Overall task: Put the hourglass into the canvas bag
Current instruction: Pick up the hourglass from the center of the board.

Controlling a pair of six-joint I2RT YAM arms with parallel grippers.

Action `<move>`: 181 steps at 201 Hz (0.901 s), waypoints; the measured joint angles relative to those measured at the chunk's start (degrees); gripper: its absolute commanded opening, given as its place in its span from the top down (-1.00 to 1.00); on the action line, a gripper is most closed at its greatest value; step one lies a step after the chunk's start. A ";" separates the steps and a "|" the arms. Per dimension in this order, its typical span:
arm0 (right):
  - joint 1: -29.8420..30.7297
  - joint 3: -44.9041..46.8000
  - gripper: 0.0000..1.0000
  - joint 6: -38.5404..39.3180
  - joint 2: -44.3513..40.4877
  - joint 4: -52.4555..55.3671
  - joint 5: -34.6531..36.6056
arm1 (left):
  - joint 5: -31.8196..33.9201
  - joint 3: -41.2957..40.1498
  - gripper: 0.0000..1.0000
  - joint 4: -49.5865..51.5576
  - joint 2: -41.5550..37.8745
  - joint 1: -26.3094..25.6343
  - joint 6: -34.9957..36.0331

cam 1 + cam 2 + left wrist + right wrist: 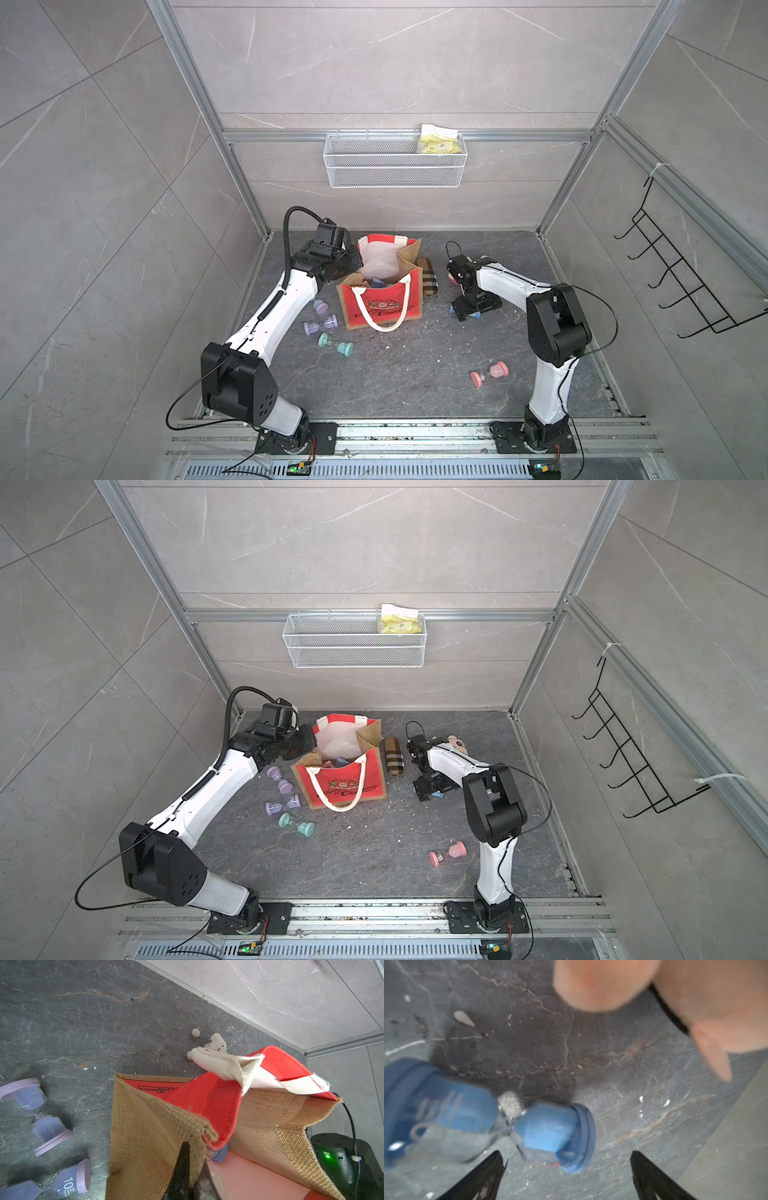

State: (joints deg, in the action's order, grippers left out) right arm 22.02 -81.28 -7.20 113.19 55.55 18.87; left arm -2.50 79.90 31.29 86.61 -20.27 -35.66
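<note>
The left end effector (194,1159) pinches the canvas bag (384,305) shut-tight at its 10 o'clock corner, likely to keep it open, while the right end effector (565,1153) hangs wide open and empty over the blue hourglass (508,1124) lying on the bench (395,374) at the bag's 3 o'clock.

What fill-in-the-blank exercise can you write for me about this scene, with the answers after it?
1. The left jaws are ____ on the rim of the bag.
2. The right jaws stand open over a ____ hourglass.
3. The packet in the wire basket is ____.
Missing words: shut; blue; yellow.
</note>
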 measured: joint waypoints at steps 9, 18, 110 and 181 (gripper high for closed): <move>0.00 -0.42 -0.94 0.48 0.35 -0.02 -0.02 | 0.24 0.00 1.00 0.04 -0.02 0.00 0.02; -0.09 -1.22 -0.93 0.90 0.79 -0.07 -0.24 | 0.50 0.00 1.00 0.13 -0.02 0.00 0.04; -0.42 -2.58 -0.53 3.52 3.32 -4.52 -10.80 | 0.96 0.00 1.00 0.26 -0.02 -0.07 0.07; 0.55 0.07 -0.56 2.91 2.43 -7.58 -18.62 | 1.01 0.00 1.00 0.28 -0.02 -0.11 0.07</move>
State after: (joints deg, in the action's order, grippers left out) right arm 22.57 -81.21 -4.29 115.61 47.97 0.25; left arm -1.50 79.90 31.57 86.59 -20.38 -35.59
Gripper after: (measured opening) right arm 0.756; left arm 0.050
